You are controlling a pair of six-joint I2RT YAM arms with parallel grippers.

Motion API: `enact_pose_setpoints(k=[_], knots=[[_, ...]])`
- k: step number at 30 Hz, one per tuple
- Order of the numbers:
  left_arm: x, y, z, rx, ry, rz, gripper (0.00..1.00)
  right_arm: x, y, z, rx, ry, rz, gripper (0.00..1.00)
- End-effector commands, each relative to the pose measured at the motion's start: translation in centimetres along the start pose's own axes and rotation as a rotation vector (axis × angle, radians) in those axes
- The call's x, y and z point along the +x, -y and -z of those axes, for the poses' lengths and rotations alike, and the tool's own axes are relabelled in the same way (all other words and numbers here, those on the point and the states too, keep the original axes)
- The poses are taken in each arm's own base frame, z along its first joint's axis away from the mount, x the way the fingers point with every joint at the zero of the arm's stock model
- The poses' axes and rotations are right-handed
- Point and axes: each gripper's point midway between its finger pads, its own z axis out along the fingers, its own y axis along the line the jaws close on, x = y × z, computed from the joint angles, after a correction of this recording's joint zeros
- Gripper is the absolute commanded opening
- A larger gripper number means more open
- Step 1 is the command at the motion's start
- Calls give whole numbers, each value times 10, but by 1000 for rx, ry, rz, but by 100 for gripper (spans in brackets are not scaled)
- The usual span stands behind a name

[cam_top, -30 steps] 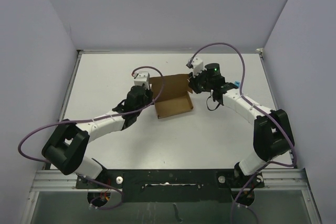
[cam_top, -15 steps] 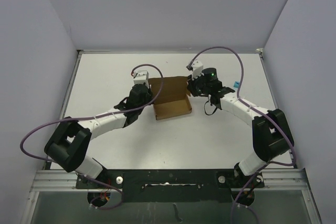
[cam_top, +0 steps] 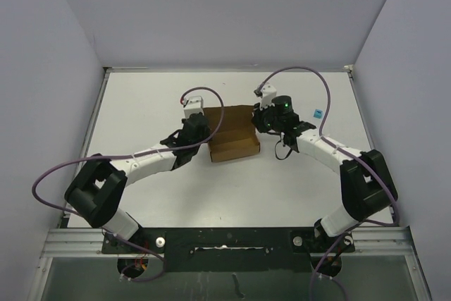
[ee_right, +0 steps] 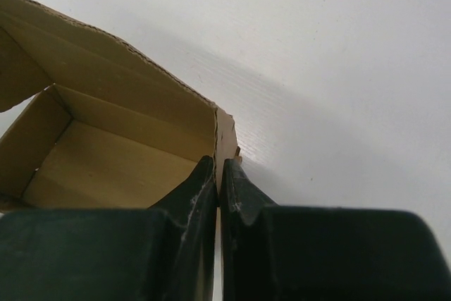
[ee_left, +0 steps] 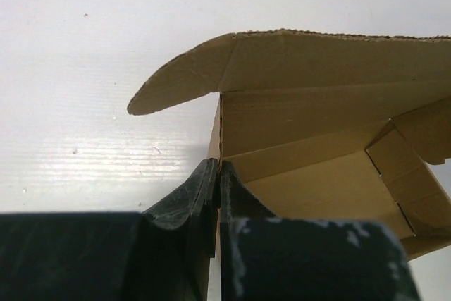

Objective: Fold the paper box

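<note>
The paper box (cam_top: 232, 139) is plain brown cardboard, half formed, open on top, in the middle of the white table with its lid flap standing at the far side. My left gripper (cam_top: 204, 130) is shut on the box's left wall; in the left wrist view its jaws (ee_left: 218, 174) pinch that wall (ee_left: 215, 135), with the box floor (ee_left: 331, 188) to the right. My right gripper (cam_top: 258, 122) is shut on the right wall; in the right wrist view the jaws (ee_right: 219, 170) clamp the wall edge (ee_right: 225, 132), box inside (ee_right: 106, 167) to the left.
A tiny blue cube (cam_top: 318, 113) lies on the table to the right of the right arm. White side walls (cam_top: 63, 68) enclose the table at the left, back and right. Purple cables (cam_top: 310, 75) loop above both arms.
Both grippers moved slightly toward the near side with the box. The box's walls now stand more upright and the box looks about as wide as a second ago.
</note>
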Motion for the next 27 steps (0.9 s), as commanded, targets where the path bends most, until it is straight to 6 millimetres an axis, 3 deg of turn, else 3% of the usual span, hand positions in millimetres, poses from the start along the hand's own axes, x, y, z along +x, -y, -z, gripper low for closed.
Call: enact_pose_setpoints(k=[1,14,27], knots=[[-8,27,4,28,25,32,0,-23,-21,14,-49,87,0,0],[-5,39,18,15,46,-1,0,-12,-28,27,-45,102,21,2],[5,38,20,6,47,-20,0,-29,-40,29,-80,118,10,6]])
